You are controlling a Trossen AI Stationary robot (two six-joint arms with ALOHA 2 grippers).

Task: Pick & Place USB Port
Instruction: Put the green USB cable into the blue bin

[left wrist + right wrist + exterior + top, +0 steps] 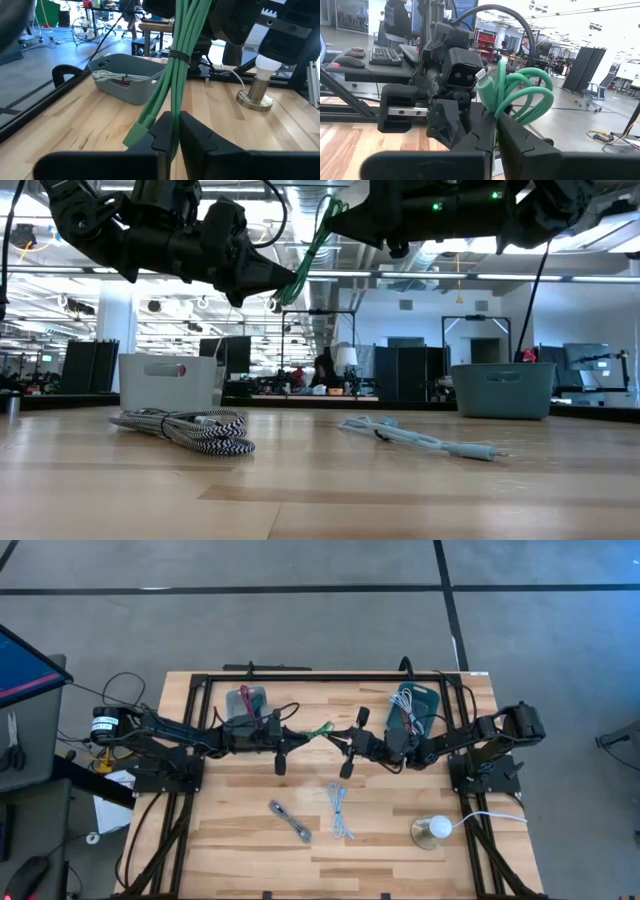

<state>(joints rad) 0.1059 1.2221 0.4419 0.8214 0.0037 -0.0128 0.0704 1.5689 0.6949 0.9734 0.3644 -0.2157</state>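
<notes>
Green bundled cable (318,730), light and floppy at frame centre, is pinched by both left gripper (297,733) and right gripper (338,737); grip near the tie

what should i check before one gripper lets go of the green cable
1. Left gripper shut on green cable: ok.
2. Right gripper shut on the same cable: ok.
3. Cable lifted clear of the table: ok.
4. Grey bin near the right arm has room: cannot tell.
5. Striped cable and white cable lie apart from the handover: ok.
</notes>
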